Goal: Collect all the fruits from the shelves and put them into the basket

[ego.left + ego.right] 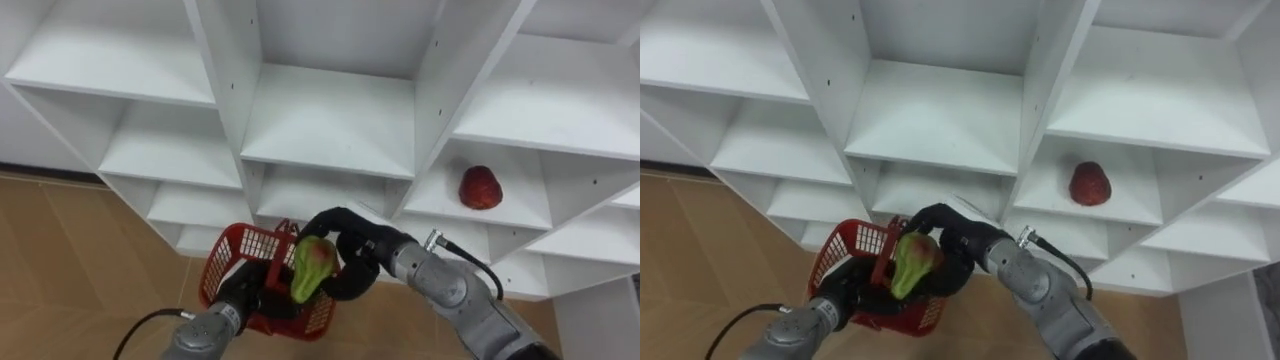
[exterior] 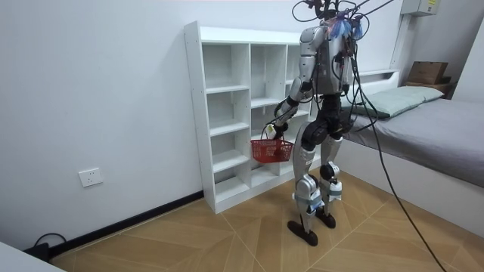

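Head cameras are looking steeply down for me, close on the white shelf unit [image 1: 330, 120] and red basket [image 1: 225, 265], the eyes barely apart. My room camera stands well back, side-on, sharing both.

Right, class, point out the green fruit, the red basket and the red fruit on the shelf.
green fruit [image 1: 312, 268], left eye view, its bulging middle.
red basket [image 1: 243, 248], left eye view, its back mesh wall.
red fruit [image 1: 480, 187], left eye view, its centre.

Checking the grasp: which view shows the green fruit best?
Left eye view: the green fruit shows clearly in the right hand over the red basket. The right eye view shows much the same; the room view leaves it too small to tell.
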Available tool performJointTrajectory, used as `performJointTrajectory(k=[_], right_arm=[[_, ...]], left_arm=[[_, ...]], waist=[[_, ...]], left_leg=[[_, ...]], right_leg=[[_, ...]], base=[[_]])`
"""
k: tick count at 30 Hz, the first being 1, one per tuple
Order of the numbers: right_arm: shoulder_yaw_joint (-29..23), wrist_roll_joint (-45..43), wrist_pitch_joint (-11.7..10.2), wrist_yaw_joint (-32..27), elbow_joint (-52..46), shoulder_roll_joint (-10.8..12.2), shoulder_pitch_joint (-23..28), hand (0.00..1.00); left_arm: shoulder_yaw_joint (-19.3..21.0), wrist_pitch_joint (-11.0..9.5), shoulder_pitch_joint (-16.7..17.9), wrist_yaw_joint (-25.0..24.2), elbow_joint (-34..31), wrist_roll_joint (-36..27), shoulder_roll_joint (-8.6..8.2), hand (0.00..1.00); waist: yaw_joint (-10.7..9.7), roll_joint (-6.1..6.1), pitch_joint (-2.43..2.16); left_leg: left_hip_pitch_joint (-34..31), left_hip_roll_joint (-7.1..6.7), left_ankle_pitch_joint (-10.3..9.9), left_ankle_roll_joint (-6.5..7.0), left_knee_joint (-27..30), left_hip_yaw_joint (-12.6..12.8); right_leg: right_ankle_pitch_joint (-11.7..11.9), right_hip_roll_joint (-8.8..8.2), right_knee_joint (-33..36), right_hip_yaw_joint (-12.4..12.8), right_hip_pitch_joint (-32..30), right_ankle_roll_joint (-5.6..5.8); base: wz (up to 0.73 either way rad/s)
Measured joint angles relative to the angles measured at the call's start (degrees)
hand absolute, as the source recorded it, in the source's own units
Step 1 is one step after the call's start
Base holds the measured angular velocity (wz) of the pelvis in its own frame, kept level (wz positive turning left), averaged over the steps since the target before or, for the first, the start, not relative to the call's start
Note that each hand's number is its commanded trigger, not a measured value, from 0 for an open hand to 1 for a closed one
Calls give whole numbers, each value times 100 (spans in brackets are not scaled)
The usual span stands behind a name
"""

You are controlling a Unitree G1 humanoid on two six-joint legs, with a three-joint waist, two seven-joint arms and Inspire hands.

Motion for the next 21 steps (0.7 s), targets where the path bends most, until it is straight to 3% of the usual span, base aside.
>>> performJointTrajectory(k=[5, 16, 21], right_arm=[[-19, -9, -67, -125, 157, -30, 77, 100], [-486, -5, -241, -517, 293, -55, 208, 100], [-602, 102, -246, -606, 489, -101, 254, 100]], left_arm=[[-112, -113, 90, -19, -130, -196, 28, 100], [-106, -184, 120, -220, -309, -193, 72, 100], [-103, -196, 225, -230, -464, -183, 75, 100]], waist=[[-25, 76, -13], [-139, 75, -18], [-123, 101, -62]], left_leg=[[1, -1, 0, 0, 4, -5], [-62, -4, 1, 0, 29, -2], [-38, 5, 1, 0, 6, 71]], right_leg=[[-6, -3, 2, -4, -3, -3], [-5, -5, -1, -13, -58, -2], [-5, -1, -6, 38, -63, -3]], base=[[0], [1], [-3]])
